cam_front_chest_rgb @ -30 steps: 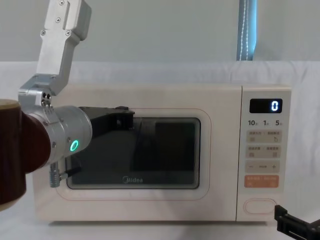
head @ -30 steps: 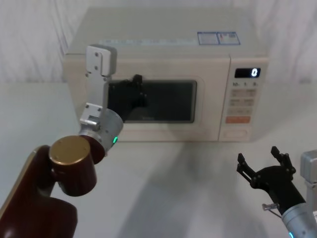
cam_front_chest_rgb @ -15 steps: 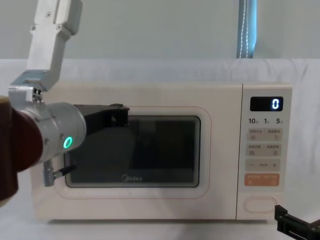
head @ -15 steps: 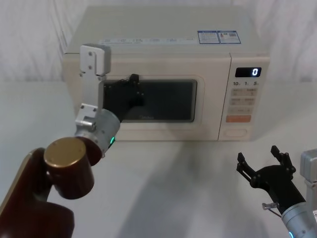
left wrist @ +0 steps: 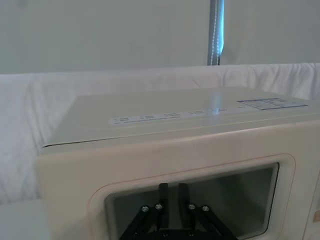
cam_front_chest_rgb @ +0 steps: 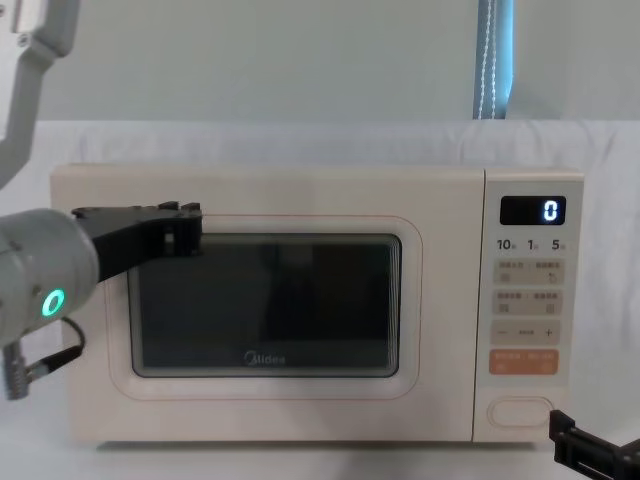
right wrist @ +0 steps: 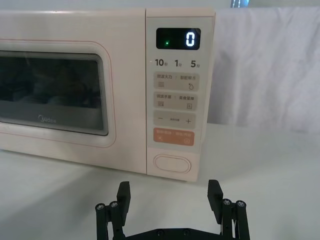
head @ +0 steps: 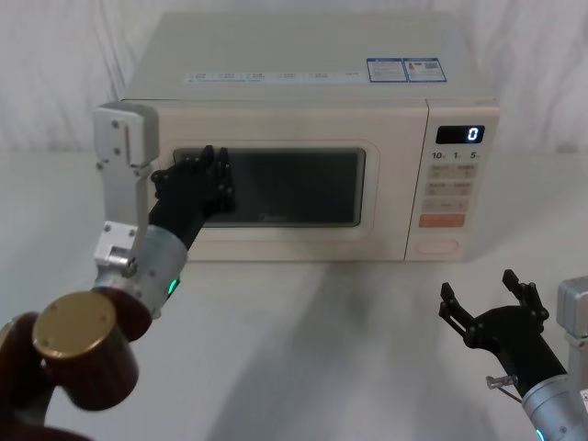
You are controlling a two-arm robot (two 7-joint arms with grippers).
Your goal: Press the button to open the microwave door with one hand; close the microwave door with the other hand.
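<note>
"Midea" microwave door (cam_front_chest_rgb: 265, 300) shut, display "0"; left claw (head: 213, 170) seemingly pinched together, right claw (right wrist: 169, 200) spread.

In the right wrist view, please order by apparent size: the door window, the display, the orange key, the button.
1. Door window
2. Display
3. Orange key and button: these look about alike, so I leave them unranked.

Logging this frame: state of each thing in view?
microwave door: shut, flush with the body
button: untouched
display: lit, reads 0
left gripper: shut, in front of the door window's left part
right gripper: open, low in front of the button, apart from it
</note>
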